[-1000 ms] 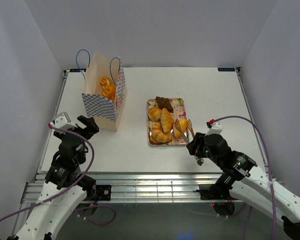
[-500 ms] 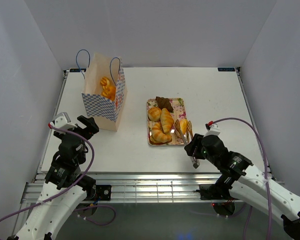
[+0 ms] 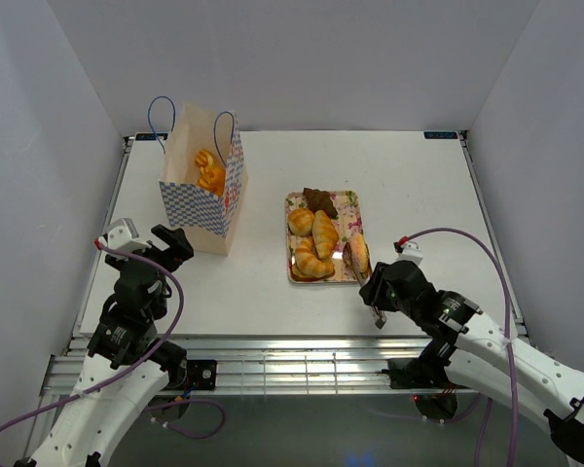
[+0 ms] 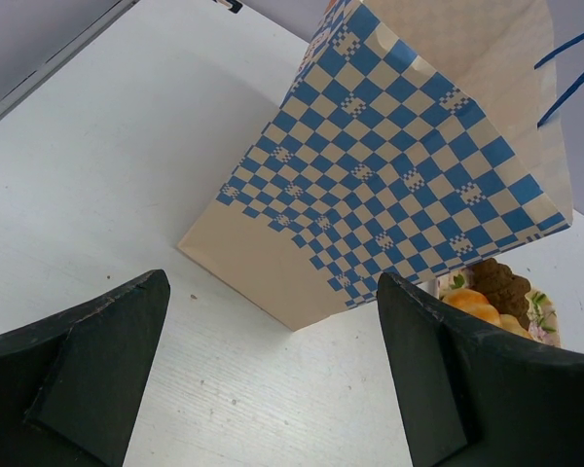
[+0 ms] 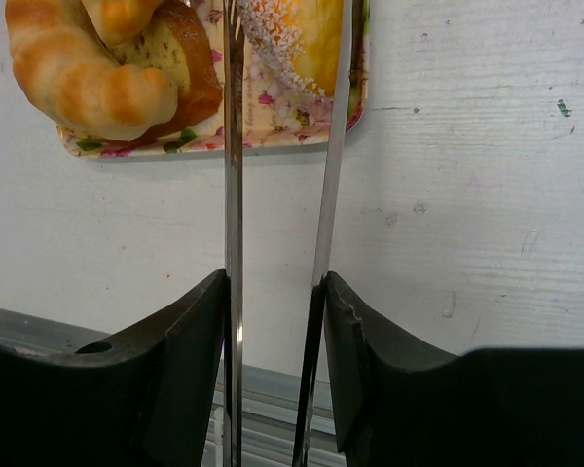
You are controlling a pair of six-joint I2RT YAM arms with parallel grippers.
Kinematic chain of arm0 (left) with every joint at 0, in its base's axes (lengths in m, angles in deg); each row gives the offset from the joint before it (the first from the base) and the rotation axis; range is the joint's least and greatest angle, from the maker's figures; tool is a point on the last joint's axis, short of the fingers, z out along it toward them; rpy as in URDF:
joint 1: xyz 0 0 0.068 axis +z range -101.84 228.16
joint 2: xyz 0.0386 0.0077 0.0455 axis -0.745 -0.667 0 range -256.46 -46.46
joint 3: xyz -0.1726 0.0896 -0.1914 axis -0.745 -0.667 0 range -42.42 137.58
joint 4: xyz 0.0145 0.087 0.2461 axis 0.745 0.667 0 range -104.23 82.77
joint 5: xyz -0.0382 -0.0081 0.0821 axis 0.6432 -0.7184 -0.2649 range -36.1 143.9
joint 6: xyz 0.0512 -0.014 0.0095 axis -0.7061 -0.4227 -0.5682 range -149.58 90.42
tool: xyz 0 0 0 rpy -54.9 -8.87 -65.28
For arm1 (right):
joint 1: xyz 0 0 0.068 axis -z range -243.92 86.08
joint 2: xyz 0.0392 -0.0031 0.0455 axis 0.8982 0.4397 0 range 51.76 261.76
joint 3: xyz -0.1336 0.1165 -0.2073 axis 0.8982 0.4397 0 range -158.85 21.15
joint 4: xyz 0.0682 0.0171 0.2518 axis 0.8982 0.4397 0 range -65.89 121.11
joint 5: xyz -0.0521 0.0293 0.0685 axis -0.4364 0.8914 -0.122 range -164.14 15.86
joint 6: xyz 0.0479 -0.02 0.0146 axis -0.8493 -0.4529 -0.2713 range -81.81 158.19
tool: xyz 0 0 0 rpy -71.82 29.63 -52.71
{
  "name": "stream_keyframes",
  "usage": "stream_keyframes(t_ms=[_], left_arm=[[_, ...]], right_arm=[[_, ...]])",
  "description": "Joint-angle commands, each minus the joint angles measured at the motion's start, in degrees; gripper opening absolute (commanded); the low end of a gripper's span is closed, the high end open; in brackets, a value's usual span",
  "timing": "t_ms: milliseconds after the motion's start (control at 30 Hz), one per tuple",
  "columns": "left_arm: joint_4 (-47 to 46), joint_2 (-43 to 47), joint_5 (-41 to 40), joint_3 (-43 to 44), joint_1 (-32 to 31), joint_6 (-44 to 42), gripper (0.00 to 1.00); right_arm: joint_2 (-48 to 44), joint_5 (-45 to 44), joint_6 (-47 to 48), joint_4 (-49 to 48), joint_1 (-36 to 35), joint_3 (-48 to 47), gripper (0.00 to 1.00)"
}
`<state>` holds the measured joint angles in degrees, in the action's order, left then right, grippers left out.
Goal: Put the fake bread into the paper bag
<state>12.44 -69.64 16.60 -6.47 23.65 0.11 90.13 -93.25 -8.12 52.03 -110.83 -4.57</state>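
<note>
Surface: white table point(image 3: 419, 195), enclosed by plain pale walls point(image 3: 292, 58). Near its far left corner the paper bag point(image 3: 202, 199) is stood upright, with fake bread point(image 3: 210, 171) seen inside. More loaves are laid on a floral tray point(image 3: 348, 199) mid-table. The metal tongs point(image 5: 232, 146) are clenched by the right gripper point(image 5: 273, 292), blades around a sugared roll point(image 5: 302, 29) (tray's near right corner). The left gripper point(image 3: 167, 245) is held near the left edge, jaws spread, nothing grasped.

The floral tray point(image 3: 347, 201) is sitting around the middle of the white table point(image 3: 419, 175), its long side running away from the near edge. A pair of metal tongs point(image 5: 234, 214) is poking over the tray's near right corner. Its two shiny arms are running close together and almost parallel.
</note>
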Motion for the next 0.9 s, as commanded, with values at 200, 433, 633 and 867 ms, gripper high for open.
stream_keyframes(t_ms=[200, 433, 633, 867], left_arm=[[-1.0, 0.1, 0.8, 0.7, -0.2, -0.7, 0.98], [-0.9, 0.5, 0.9, 0.6, -0.1, -0.7, 0.98], [-1.1, 0.5, 1.2, 0.7, -0.1, -0.7, 0.98], [-1.0, 0.9, 1.7, 0.6, -0.2, -0.8, 0.98]], right_arm=[[-0.7, -3.4, 2.1, 1.9, 0.1, -8.9, 0.39], [-0.7, -10.9, 7.8, 5.8, 0.0, -19.0, 0.37], [-0.3, -12.6, 14.3, -2.7, 0.0, -22.0, 0.36], [7.2, -7.3, 24.7, -17.9, 0.1, -27.6, 0.36]])
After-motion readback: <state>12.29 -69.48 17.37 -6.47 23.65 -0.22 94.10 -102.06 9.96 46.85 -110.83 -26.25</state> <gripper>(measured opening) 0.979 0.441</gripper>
